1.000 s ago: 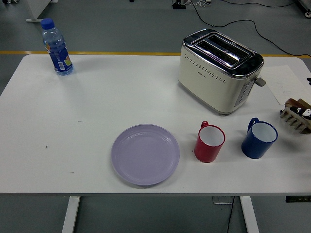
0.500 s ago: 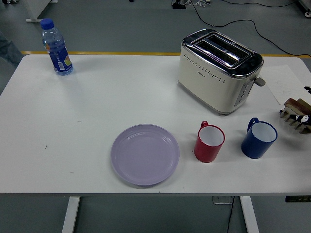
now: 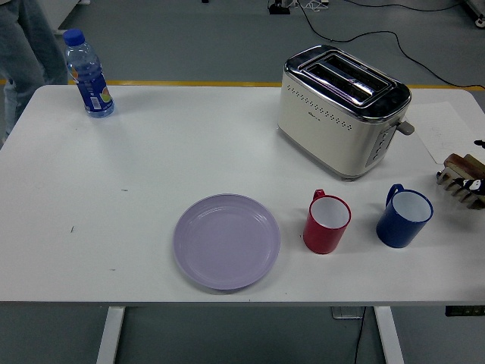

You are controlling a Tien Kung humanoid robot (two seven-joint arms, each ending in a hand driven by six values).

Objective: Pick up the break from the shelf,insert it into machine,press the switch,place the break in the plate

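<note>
A cream and chrome toaster (image 3: 341, 110) stands at the back right of the table, its two slots empty and its lever (image 3: 407, 127) on the right end. A lilac plate (image 3: 226, 240) lies empty near the front middle. A small wooden rack (image 3: 459, 180) sits at the right edge, cut off by the picture, with a brown slice of bread (image 3: 462, 161) on top. Only small black parts of my right hand (image 3: 477, 184) show at the rack, at the picture's right edge. My left arm is out of view.
A red mug (image 3: 326, 223) and a blue mug (image 3: 404, 218) stand in front of the toaster, between plate and rack. A blue water bottle (image 3: 88, 74) stands at the back left. A person's legs (image 3: 26, 45) are beside the table's far left corner. A paper sheet (image 3: 447, 129) lies at the right.
A person's legs have come into view at the top left. The black parts of my right hand at the rack shifted slightly lower. Nothing on the table moved.
</note>
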